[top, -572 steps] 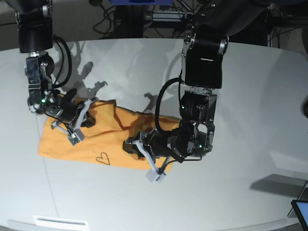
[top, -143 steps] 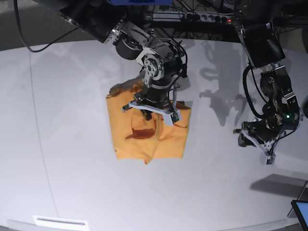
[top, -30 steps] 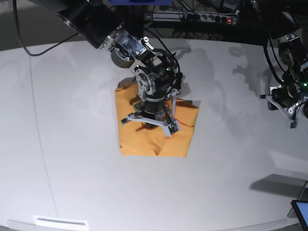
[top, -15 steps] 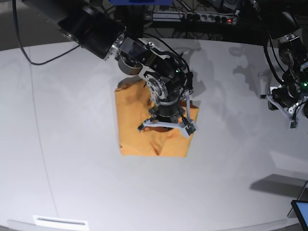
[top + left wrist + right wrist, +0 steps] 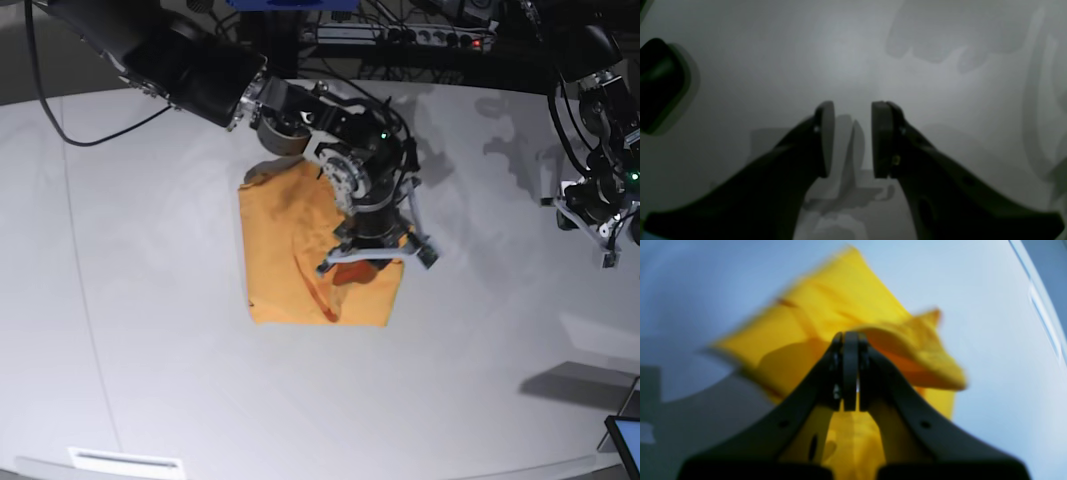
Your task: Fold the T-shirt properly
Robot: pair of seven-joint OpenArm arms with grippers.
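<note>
The orange-yellow cotton T-shirt (image 5: 300,255) lies folded into a compact rectangle near the middle of the pale grey counter (image 5: 150,380). Over the last second the right end effector (image 5: 375,255) has travelled from the middle of the cloth toward its right edge, and it now sits over the right-hand border of the bundle. In the right wrist view the right end effector (image 5: 850,373) has its fingers pressed fully together, with a raised, curled lip of yellow fabric just beyond the tips; the blur makes it impossible to tell whether any cloth is actually pinched between them or only pushed along.

The left end effector (image 5: 598,215) hangs well apart at the far right of the counter, unmoved over that second. Seen from the left wrist view, the left end effector (image 5: 851,138) is partly open with a clear gap between the pads and nothing in it, only bare counter below.

The rightward sweep looks like a pinch-and-lift move, which suggests a fold is still in progress.
</note>
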